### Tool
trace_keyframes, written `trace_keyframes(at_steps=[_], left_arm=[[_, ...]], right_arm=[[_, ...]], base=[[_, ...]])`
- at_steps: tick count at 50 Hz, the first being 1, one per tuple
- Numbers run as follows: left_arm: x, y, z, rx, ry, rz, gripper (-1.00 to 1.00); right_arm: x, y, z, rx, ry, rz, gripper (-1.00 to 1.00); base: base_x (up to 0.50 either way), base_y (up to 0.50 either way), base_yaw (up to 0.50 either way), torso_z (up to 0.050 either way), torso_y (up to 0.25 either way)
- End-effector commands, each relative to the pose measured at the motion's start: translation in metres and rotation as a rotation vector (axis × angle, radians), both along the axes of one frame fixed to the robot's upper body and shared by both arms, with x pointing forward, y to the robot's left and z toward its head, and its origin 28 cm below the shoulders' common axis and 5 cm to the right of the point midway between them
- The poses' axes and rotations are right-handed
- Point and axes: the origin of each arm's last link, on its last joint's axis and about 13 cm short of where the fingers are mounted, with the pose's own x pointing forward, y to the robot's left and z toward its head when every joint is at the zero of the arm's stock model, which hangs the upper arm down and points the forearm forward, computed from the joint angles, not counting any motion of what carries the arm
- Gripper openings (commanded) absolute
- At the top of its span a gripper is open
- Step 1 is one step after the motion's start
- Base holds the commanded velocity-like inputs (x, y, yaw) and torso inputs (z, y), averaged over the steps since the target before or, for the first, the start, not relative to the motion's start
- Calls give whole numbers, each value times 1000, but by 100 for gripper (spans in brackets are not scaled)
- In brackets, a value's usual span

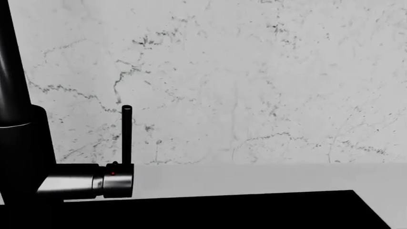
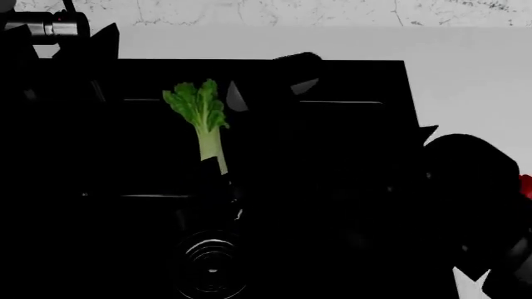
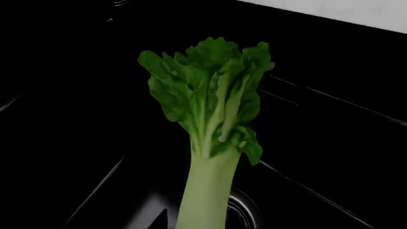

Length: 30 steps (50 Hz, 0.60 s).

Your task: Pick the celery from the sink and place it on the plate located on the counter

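Observation:
The celery [image 2: 202,115] stands upright over the black sink [image 2: 332,156], leafy top up and pale stem down. The stem's lower end disappears into my right gripper [image 2: 223,185], which is black against the black basin. In the right wrist view the celery [image 3: 210,124] fills the middle, its stem running down between the jaws of my right gripper [image 3: 207,225], shut on it. The left wrist view faces the back wall and shows no fingers; the left gripper is lost in the dark. The plate is out of view.
The faucet [image 1: 95,180] with its thin upright lever [image 1: 127,133] stands on the white counter [image 1: 254,179] behind the sink, before the marbled wall [image 1: 222,71]. The round drain [image 2: 210,265] lies below the celery. A red object [image 2: 525,185] shows at the right edge.

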Motion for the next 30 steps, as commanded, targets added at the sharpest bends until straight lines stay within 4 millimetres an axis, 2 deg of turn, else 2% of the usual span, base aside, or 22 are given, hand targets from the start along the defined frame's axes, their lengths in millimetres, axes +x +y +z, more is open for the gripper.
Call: trace_keyframes(at_steps=[1,16,30], left_arm=[[-1,-2,-1,16,-8,-1,100],[-3,-2,2,8,-2,-4,100],[-4,2,1,-8,-11,-30,100]], right_arm=[[-40,-18,29,10,-141,-70,-100],[-61,-28,49,20,-217,-149,-100],[-96,-42,91,-131,-169,-272,-100]], base=[[0,0,0,0,0],[0,0,0,0,0],[0,0,0,0,0]])
